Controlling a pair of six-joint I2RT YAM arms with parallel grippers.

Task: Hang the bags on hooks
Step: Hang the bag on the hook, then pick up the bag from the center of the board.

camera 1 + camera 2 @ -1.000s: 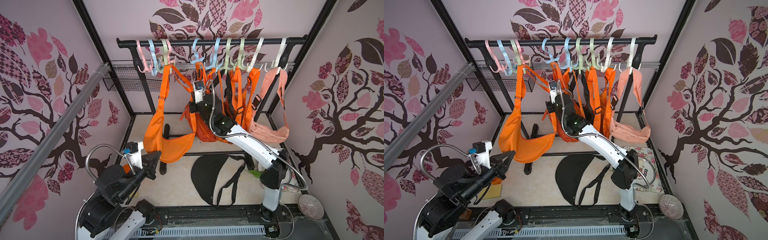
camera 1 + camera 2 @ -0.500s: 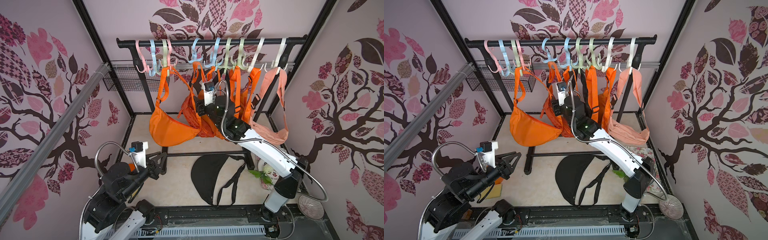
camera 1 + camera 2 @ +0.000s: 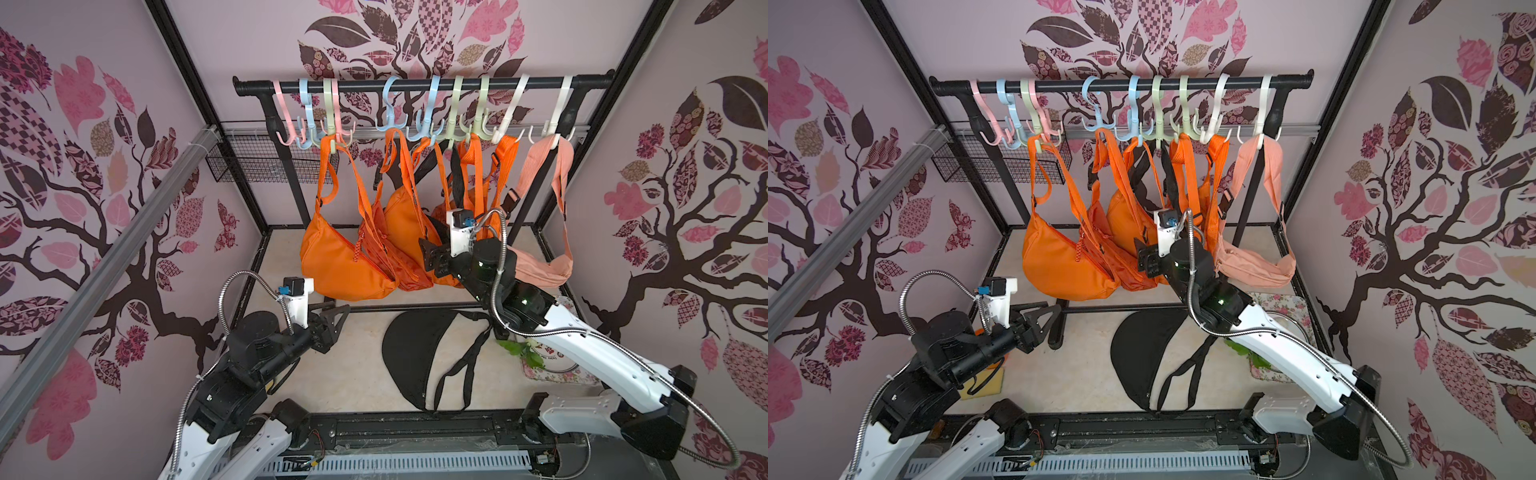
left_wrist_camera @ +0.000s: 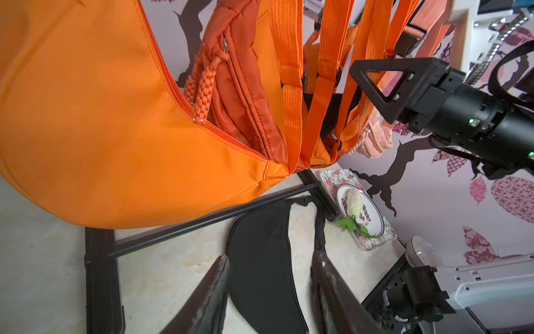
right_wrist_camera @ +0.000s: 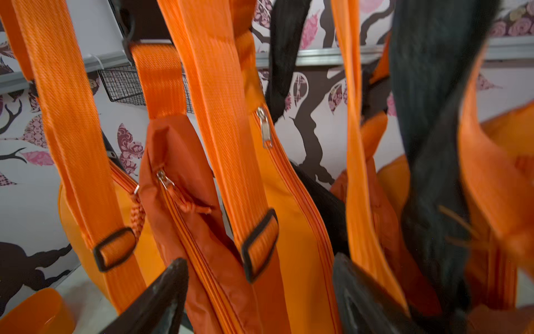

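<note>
Jaws of the left gripper [image 3: 341,318] and right gripper [image 3: 430,259] were found parted, with nothing held. The orange bag [image 3: 340,266] was hung below the rail [image 3: 415,81] on a green hook [image 3: 332,143]. Judged soft and light, it would best be taken by its strap [image 3: 325,178].

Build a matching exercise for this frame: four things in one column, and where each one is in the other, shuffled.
Things
1. black bag
2. pink bag
3. leftmost orange bag
4. plate

Places
A. hanging from a white hook
B. on the floral mat
C. lying on the floor
D. hanging from a green hook

Pairs: 1-C, 2-A, 3-D, 4-B
</note>
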